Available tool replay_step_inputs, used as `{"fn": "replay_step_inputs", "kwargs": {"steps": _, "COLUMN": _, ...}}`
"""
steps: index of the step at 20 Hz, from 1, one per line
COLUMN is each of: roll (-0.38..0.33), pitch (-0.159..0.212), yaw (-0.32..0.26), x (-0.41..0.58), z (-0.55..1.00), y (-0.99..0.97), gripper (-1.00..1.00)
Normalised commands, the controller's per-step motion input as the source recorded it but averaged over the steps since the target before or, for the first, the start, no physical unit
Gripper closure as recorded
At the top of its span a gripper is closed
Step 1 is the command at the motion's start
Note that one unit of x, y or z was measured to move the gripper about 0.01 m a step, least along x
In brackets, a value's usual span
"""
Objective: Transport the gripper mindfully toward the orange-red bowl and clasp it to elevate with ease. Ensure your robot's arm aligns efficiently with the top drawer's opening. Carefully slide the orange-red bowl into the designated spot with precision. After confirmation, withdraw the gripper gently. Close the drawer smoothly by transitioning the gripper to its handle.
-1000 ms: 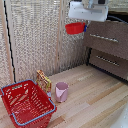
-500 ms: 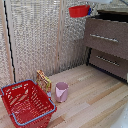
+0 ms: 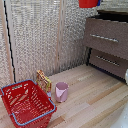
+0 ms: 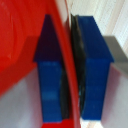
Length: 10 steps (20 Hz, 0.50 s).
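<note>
Tool (image 4: 70, 75) fingers (image 4: 50, 75) tight on orange-red bowl (image 4: 25, 40) rim.

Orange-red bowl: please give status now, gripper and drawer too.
Jaws shut on rim of glossy orange-red bowl, blue fingertips either side. Bowl high, near dark brown wooden top drawer. Nothing seen blocking.

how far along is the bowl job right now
Done: the pincer is clamped on the orange-red bowl rim and has it lifted high, at the exterior view's top edge. In hand: carrying it toward the top drawer. Left: placing it inside, releasing, pushing the handle shut.
</note>
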Motion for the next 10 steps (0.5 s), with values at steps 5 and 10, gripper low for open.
{"fn": "replay_step_inputs", "kwargs": {"steps": 5, "roll": 0.080, "pitch": 0.056, "yaw": -0.058, "x": -0.032, "z": 0.46, "y": -0.88, "gripper": 1.00}}
{"fn": "replay_step_inputs", "kwargs": {"steps": 10, "roll": 0.065, "pitch": 0.065, "yaw": -0.094, "x": -0.123, "z": 0.31, "y": -0.82, "gripper": 1.00}}
